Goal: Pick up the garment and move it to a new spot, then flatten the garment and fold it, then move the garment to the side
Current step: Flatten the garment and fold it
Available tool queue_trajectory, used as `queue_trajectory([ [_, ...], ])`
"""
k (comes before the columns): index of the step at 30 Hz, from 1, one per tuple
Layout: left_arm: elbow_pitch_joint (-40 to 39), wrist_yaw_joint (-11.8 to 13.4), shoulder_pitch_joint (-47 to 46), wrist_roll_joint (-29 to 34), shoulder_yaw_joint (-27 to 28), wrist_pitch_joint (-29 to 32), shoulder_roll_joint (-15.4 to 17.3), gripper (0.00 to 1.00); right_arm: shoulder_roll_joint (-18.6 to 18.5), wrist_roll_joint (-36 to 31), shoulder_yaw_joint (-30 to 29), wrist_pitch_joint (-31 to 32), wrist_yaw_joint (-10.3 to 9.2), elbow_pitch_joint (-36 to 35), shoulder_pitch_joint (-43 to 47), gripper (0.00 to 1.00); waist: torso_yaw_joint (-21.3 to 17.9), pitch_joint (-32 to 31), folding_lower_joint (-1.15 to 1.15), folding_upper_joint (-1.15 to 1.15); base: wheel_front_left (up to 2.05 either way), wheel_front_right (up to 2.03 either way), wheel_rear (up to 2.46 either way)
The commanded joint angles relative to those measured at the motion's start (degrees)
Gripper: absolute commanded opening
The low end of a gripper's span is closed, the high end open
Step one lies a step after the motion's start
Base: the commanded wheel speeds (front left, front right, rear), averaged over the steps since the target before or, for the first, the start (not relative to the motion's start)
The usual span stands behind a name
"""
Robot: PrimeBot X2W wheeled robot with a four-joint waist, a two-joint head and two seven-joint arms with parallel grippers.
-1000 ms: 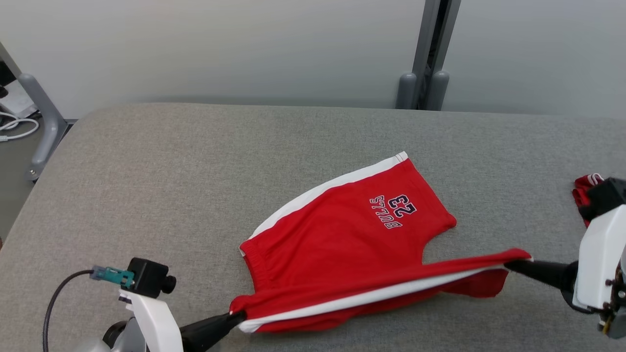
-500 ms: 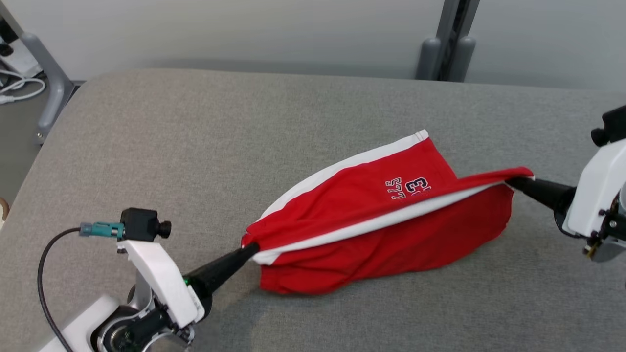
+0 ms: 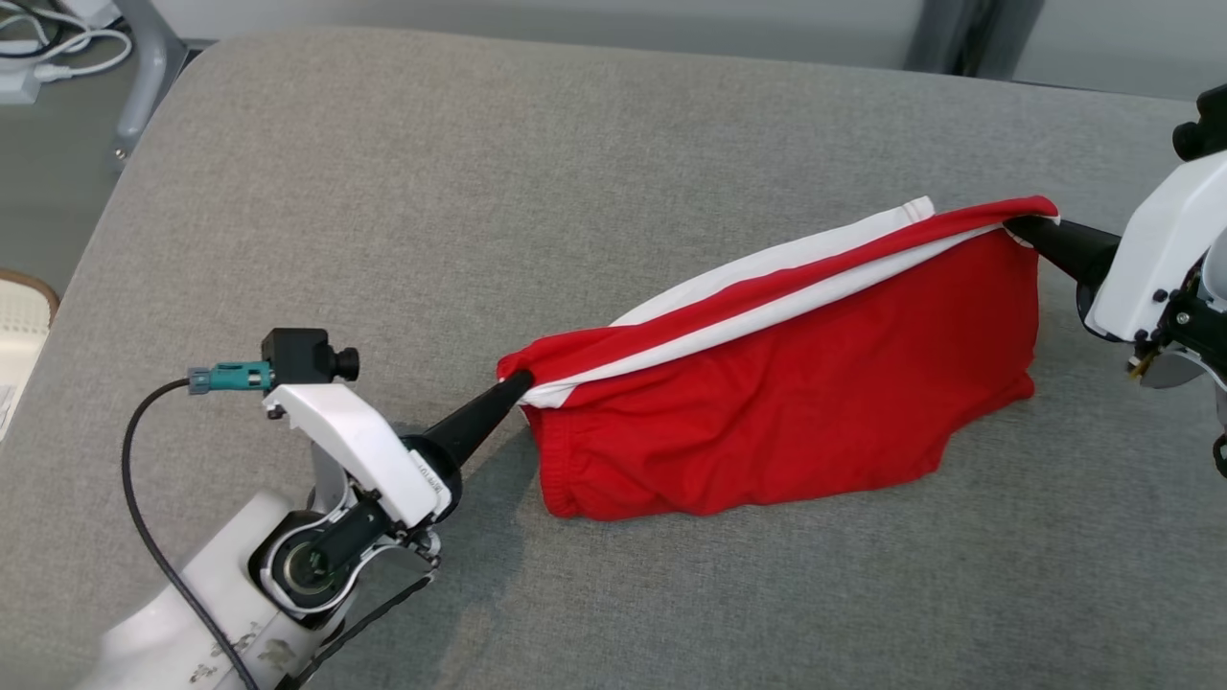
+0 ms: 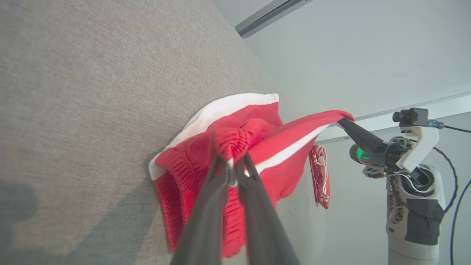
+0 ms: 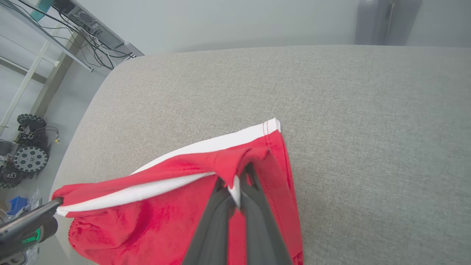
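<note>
The garment [image 3: 796, 402] is a pair of red shorts with white side stripes, lying on the grey table [image 3: 575, 144]. Its near layer is lifted and stretched taut between my two grippers, draped over the rest. My left gripper [image 3: 513, 383] is shut on the gathered waistband corner, which the left wrist view shows bunched at the tips of that gripper [image 4: 232, 162]. My right gripper [image 3: 1016, 225] is shut on the hem corner at the far right, pinching the white edge at its tips [image 5: 237, 180]. The printed front is hidden under the raised layer.
Another red and white cloth [image 4: 320, 176] lies on the table near my right arm. A grey frame leg [image 3: 144, 57] and cables stand off the table's far left corner. Wheeled gear [image 5: 27, 154] sits on the floor beyond.
Both grippers have carried the held edge away from me, over the shorts, so the print is now covered. The head camera has tilted down.
</note>
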Motion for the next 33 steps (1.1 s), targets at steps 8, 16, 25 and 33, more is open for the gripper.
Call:
queue_trajectory([
  [8, 4.1, -0.2, -2.8, 1.0, 1.4, -0.7, -4.0, 0.00, -1.6, -1.1, 3.2, -3.6, 0.00, 6.5, -4.2, 0.00, 2.4, 2.8, 0.00, 0.00, 0.00, 0.00, 0.00],
  [16, 6.0, -0.2, -3.7, 2.4, 1.9, -0.4, -6.9, 0.00, -1.9, -1.6, 4.7, -5.8, 0.00, 11.6, -6.8, 0.00, 3.3, 4.2, 0.00, 0.00, 0.00, 0.00, 0.00],
  [25, 7.0, -0.2, -4.6, 4.3, 2.3, -1.1, -8.8, 1.00, -2.2, -2.6, 5.9, -8.9, 0.00, 15.5, -9.4, 1.00, 3.9, 5.7, 0.00, 0.00, 0.00, 0.00, 0.00],
  [33, 10.7, -0.2, -5.5, 5.4, 4.1, -4.0, -10.0, 1.00, -2.0, -3.5, 6.7, -13.3, 0.00, 18.4, -10.4, 1.00, 3.6, 5.5, 0.00, 0.00, 0.00, 0.00, 0.00],
])
